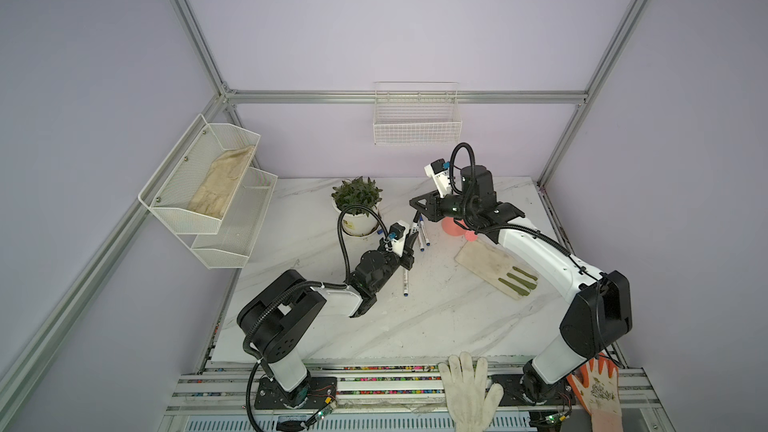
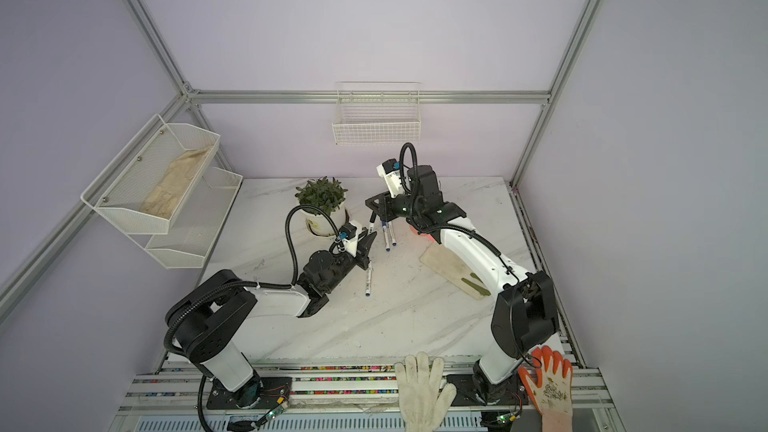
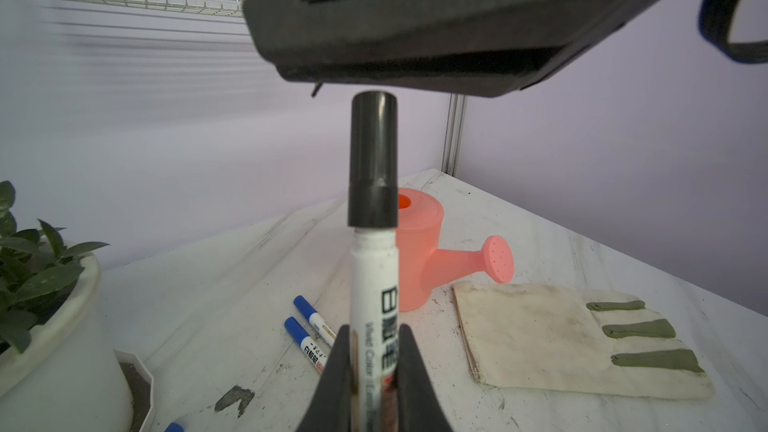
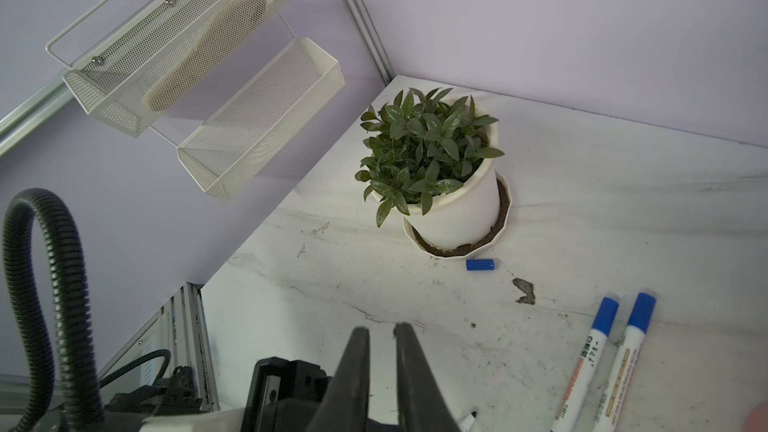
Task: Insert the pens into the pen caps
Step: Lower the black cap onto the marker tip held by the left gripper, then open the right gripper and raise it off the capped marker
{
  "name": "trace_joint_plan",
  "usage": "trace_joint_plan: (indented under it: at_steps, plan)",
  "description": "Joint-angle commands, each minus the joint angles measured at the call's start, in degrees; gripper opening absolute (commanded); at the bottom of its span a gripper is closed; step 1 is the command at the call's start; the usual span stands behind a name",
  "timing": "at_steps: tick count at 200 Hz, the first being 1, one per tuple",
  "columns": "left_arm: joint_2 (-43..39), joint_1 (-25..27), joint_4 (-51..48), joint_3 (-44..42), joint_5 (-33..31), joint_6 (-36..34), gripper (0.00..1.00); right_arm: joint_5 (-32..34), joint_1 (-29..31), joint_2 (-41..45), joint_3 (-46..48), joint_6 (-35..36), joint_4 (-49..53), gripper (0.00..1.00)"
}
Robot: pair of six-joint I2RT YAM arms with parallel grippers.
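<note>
The left gripper (image 3: 374, 328) has its jaws clamped on the barrel of a pen (image 3: 374, 280), held upright. The lower barrel is cut off by the frame edge. A black cap (image 3: 373, 160) sits on the pen's top end; how deep it is seated cannot be judged.

The right gripper (image 4: 380, 329) has its fingers drawn together with only a slit between them and nothing in it. In the left wrist view it is a dark, blurred mass just above the black cap; touching or just apart, cannot tell.

Two blue-capped pens (image 3: 311, 317) lie side by side on the table (image 1: 436, 317), near the held pen. Their lower ends are cut off in the right wrist view.

The fourth pen (image 1: 405, 283) lies on the table by the left gripper. Its upper end is hidden under the gripper, so capped or not cannot be told.

One blue cap (image 4: 480, 264) lies loose on its side, just beside the pot (image 4: 457, 209).

A blue bit (image 3: 174, 427) at the frame edge is cut off and cannot be identified.

A white pen end (image 4: 469, 416) with a dark tip shows beside the right fingers, mostly hidden; which pen is unclear.

The can (image 3: 419, 251) is partly behind the held pen and, in both top views, mostly hidden by the right arm.
</note>
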State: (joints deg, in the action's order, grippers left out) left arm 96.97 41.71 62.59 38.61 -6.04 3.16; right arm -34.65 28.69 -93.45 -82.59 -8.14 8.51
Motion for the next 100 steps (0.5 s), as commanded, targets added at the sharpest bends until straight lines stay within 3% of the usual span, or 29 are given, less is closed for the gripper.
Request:
trace_joint_plan:
  at_steps: [1,47,100]
  plan:
    - [-2.0,0.2,3.1,-0.4,-0.3,-1.8,0.0,0.1,1.2,0.3,1.1,1.7,2.6,0.12]
    - [-1.4,0.2,3.1,0.5,-0.6,-2.1,0.0,3.7,3.5,-0.4,2.4,4.1,6.4,0.07]
    - [-3.7,0.1,4.0,0.5,-0.3,-2.1,0.0,3.3,3.1,0.0,4.1,3.0,5.0,0.06]
